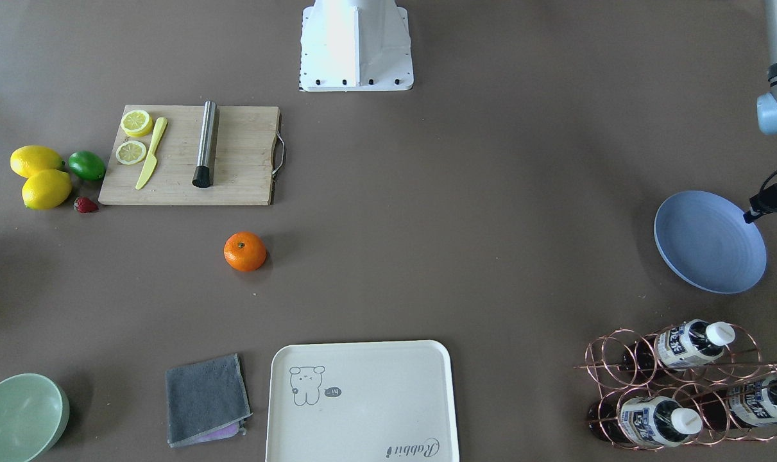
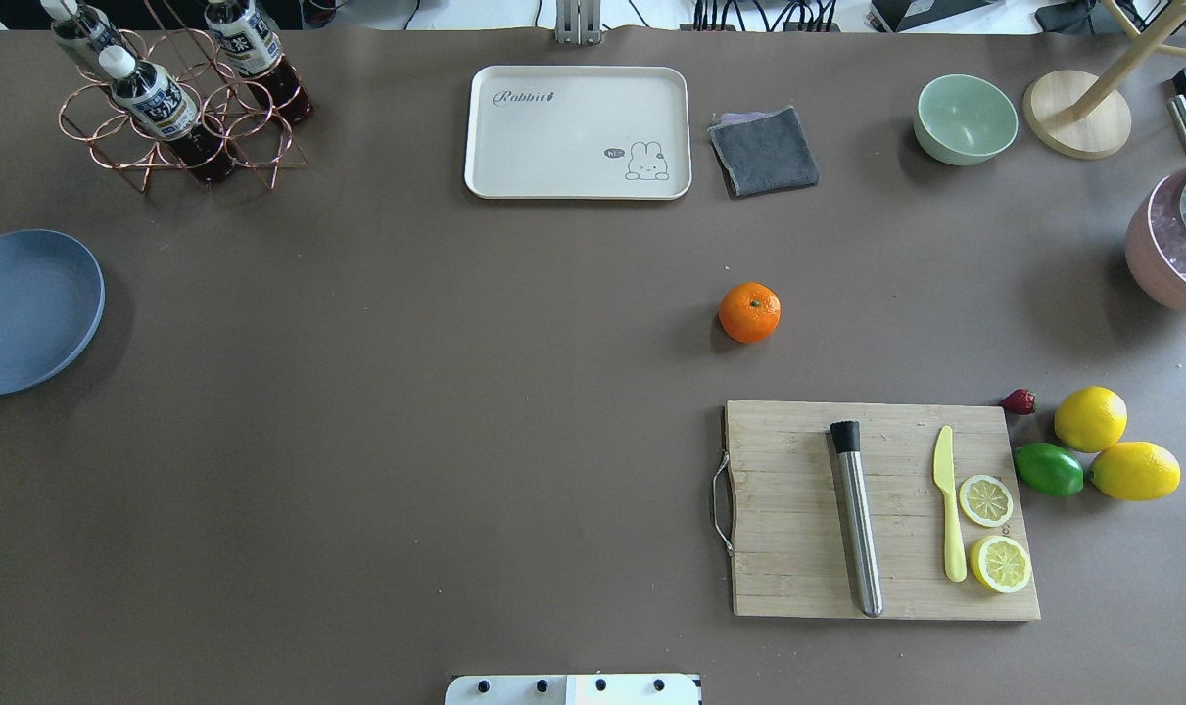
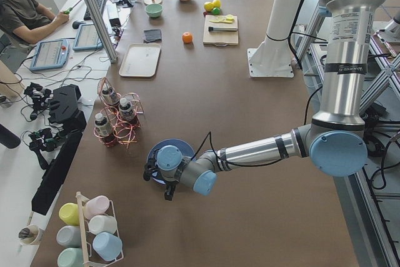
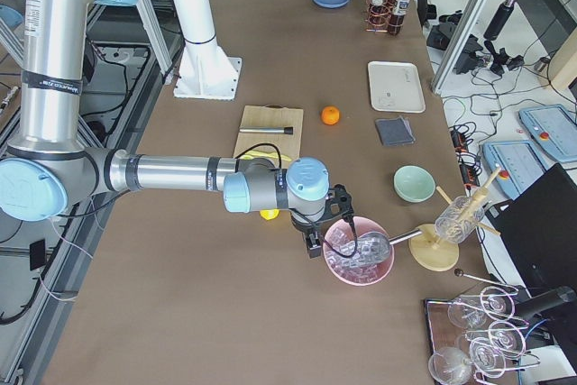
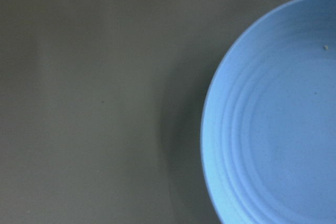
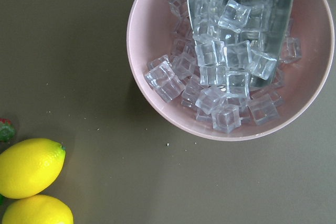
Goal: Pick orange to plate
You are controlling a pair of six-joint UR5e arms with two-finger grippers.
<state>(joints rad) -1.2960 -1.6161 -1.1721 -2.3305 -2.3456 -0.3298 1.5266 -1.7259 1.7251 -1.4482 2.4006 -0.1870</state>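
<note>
On the open table just beyond the cutting board, you have the orange lying free, touched by neither arm. The plate sits well apart at the table's left end, with the left gripper hanging by its rim. The right gripper hangs beside the pink ice bowl. Both stand wide open.

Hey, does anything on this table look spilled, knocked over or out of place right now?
Nothing stands out. The orange sits by itself, stem dimple up, the plate lies flat and empty, and the ice is all inside the pink bowl.
</note>
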